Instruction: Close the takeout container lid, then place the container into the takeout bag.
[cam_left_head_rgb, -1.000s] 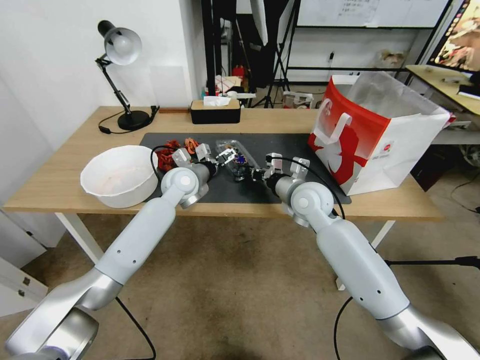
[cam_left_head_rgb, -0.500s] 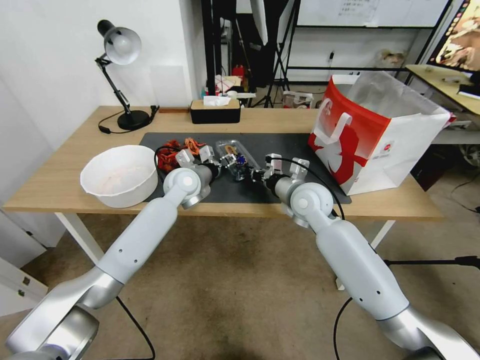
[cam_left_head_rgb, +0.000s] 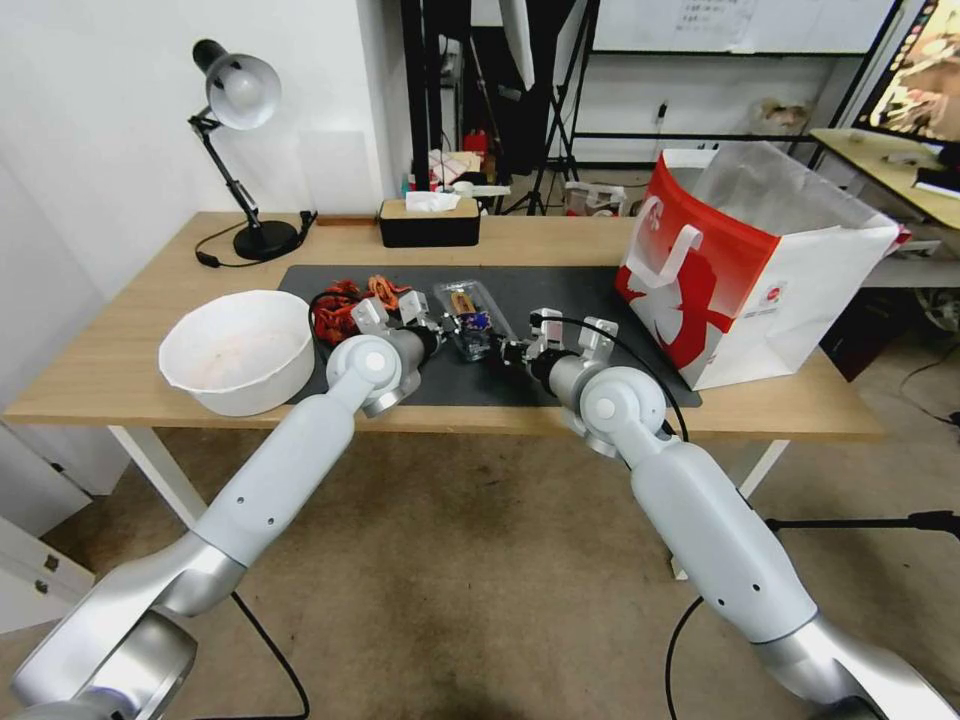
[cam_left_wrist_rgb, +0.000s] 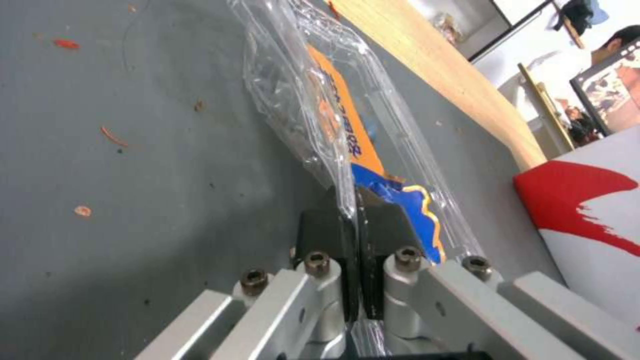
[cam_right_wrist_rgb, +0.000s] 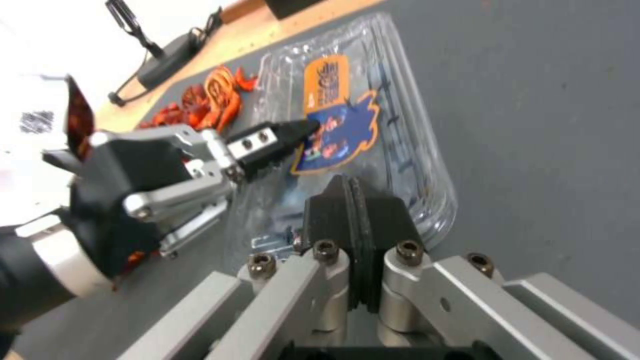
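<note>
The left gripper (cam_left_wrist_rgb: 353, 220) is clamped on the rim of the thin clear lid (cam_left_wrist_rgb: 313, 95). The right gripper (cam_right_wrist_rgb: 352, 200), pads together, sits just beside the container (cam_right_wrist_rgb: 360, 130). The plastic looks light, flimsy and slippery, so its stiffer rim seems the safest hold.

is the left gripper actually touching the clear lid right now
Touching. In the left wrist view the left gripper has its two dark pads shut on the edge of the lid, the plastic pinched between them.

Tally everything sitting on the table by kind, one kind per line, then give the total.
Clear berry box: 1
Red-and-white bag: 1
White bowl: 1
Desk lamp: 1
Black tissue box: 1
Dark mat: 1
Pile of red-orange scraps: 1
Total: 7
</note>
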